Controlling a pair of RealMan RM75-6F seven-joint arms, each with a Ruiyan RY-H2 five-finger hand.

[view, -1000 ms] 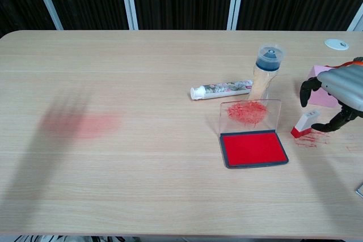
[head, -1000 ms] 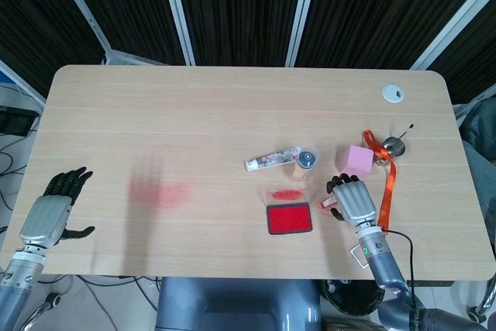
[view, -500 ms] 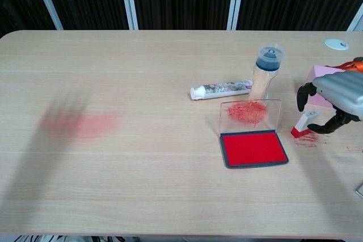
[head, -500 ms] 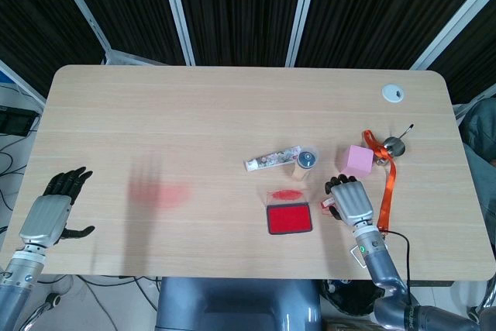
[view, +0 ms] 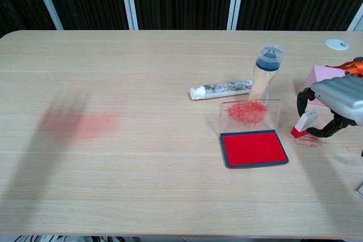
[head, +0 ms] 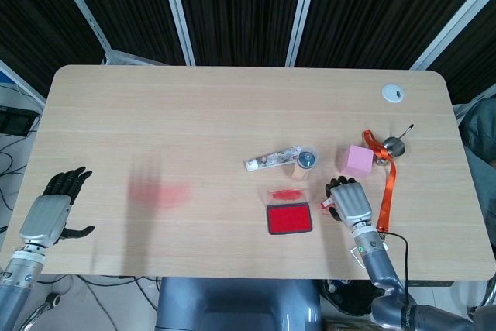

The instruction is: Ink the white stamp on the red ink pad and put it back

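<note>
- Setting: an office or lab-type test room — not a home.
- Tabletop [head: 232, 106]: pale wood-grain desk with rounded corners and a white cable grommet [head: 393, 93] set in its far right corner.
- Backdrop: dark ribbed panels [head: 240, 5] in pale metal frames, like partition screens.
- Floor at left edge: loose cables [head: 9, 162] — typical of a rigged workstation.

From my remote station I see a light wood table [head: 194, 114] with rounded corners, a white cable grommet [head: 393, 93] near its far right corner, dark ribbed panels [head: 240, 5] split by pale metal posts behind it, and loose cables [head: 12, 168] on the floor at its left.
</note>
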